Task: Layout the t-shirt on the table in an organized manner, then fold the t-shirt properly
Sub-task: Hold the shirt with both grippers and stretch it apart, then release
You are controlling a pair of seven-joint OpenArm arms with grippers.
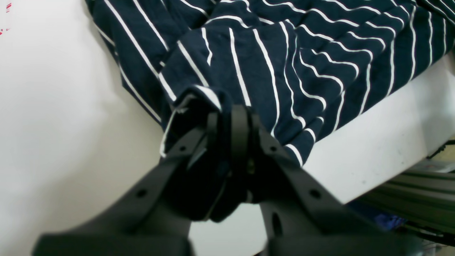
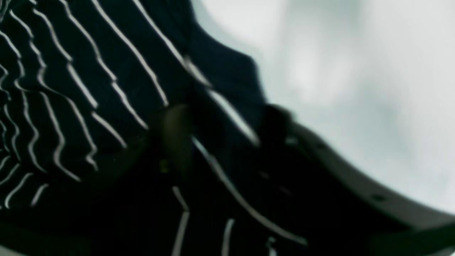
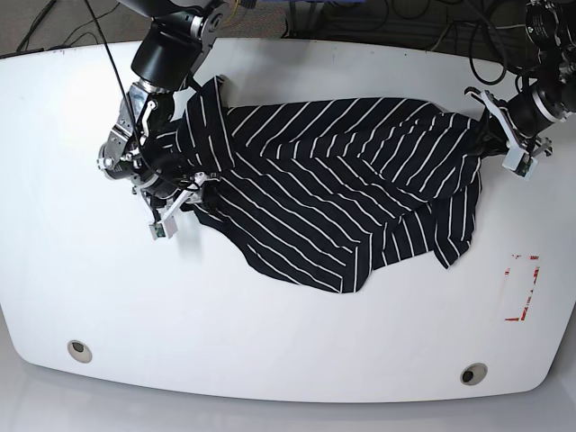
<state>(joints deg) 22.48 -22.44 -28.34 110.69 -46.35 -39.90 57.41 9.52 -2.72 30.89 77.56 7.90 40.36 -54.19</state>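
striped t-shirt (image 3: 342, 193) spread on my white bench (image 3: 270, 342)
my left hand (image 1: 227, 117) clamps its edge; right hand (image 3: 166, 184) buried in cloth, grip unclear; red-marked rectangle (image 3: 524, 288) nearby.

Dark navy, near black, that's the t-shirt (image 3: 342, 189), crossed all over by thin white stripes that wobble where the cloth bunches. Under it the table (image 3: 270, 333) is plain glossy white with two small grey round grommets (image 3: 79, 350) near the front edge. A red-marked rectangle (image 3: 525, 288) sits on the white. Both grippers, left gripper (image 1: 227, 117) and right gripper (image 3: 166, 193), are black with white and silver parts.
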